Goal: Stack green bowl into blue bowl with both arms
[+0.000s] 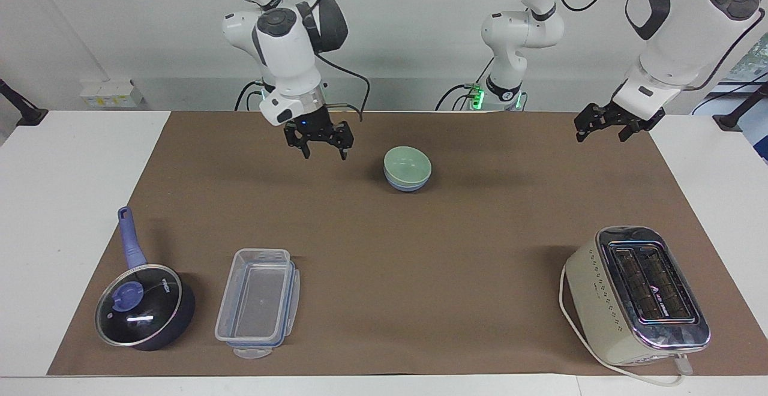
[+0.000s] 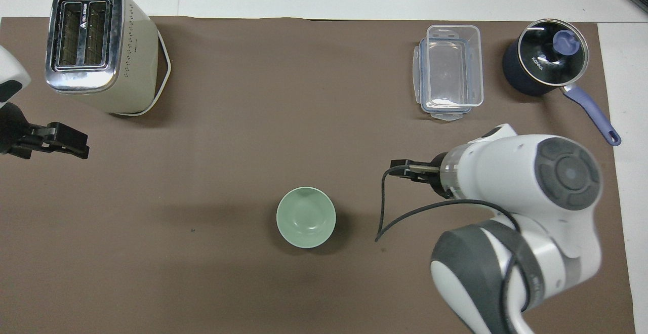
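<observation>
Item: nested pair, near the robots' end of the brown mat [image 1: 456, 246] on the white worktop [image 1: 66, 168], about midway between the two arms. The green bowl [image 1: 407, 165] sits inside the blue bowl [image 1: 403, 185], upright, with only a thin band of blue showing under its rim; in the overhead view the green one hides the blue entirely, so whether it is seated level cannot be confirmed. Right gripper [image 1: 318, 144]: raised over bare mat beside the stack toward the right arm's end, fingers spread apart and holding nothing, clear of both bowls. Left gripper [image 1: 606, 126]: waiting in the air over the mat's edge at the left arm's end, fingers parted, holding nothing. Risk: the stacking looks done, so what remains to go wrong is disturbance. A right arm swinging low over the stack, or its loose black cable [image 2: 405, 215] trailing across the rim, could tip or drag the green bowl out; a bowl resting slightly askew would be the easier to unseat. Farther items, well apart from the stack and unlikely to interfere: clear lidded container [image 1: 259, 300] and dark saucepan [image 1: 144, 306] toward the right arm's end; cream toaster [image 1: 636, 294] toward the left arm's end, its cord looped beside it.
</observation>
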